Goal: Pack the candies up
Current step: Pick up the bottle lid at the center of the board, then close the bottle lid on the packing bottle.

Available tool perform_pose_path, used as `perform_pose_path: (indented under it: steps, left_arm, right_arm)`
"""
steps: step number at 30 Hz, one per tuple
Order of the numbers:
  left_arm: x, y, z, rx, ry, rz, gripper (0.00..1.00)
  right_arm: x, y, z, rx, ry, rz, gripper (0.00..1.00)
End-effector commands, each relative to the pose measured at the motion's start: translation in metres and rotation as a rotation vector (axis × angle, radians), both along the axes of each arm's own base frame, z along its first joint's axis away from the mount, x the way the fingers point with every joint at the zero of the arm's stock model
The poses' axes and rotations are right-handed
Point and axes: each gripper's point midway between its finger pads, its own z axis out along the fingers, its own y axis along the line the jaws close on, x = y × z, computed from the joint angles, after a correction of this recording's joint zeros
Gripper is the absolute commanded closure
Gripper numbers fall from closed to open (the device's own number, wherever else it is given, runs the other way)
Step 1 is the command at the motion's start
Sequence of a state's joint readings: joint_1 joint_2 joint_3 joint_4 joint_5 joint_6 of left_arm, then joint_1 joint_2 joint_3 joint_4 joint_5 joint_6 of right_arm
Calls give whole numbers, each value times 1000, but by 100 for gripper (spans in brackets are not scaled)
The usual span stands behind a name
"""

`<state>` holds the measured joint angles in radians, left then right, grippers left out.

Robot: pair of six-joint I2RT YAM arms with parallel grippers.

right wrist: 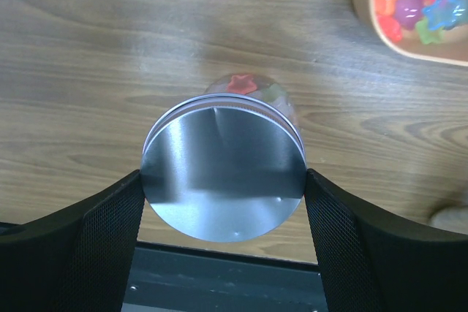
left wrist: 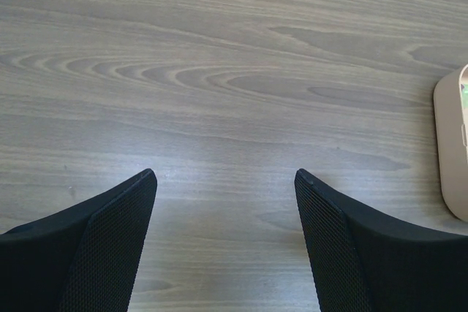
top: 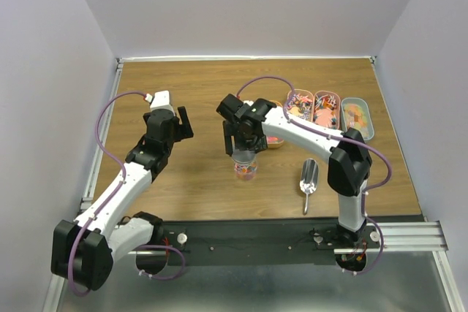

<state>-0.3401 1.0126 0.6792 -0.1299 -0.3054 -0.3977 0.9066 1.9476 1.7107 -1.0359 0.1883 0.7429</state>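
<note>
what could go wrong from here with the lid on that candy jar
The right gripper seems to hold the metal lid only by its fingertips, at its widest span, so it could slip or seat crooked. Nothing steadies the small jar, the left gripper being open and away from it, so it might turn or tip and spill its candies. The candy tray sits close by and could get bumped.

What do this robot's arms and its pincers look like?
The left arm and right arm are alike: white links, bulky black joints, and a thin purple cable looping alongside. The left gripper and right gripper each end in two black, wedge-shaped fingers with a fine dimpled texture.
</note>
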Motion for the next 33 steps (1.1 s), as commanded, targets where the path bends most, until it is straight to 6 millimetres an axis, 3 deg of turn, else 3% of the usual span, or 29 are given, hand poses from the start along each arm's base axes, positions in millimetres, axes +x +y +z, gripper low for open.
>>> perform_pose_path:
  steps: [1, 9, 33]
  left_arm:
    - [4, -5, 8, -24, -11, -18, 16]
    - [4, -7, 9, -27, -14, -34, 16]
    - [7, -7, 7, -29, -7, -33, 17]
  right_arm:
    - [-14, 7, -18, -18, 40, 20, 14]
    - [-20, -8, -27, -84, 38, -5, 14]
    - [-25, -14, -35, -145, 37, -17, 11]
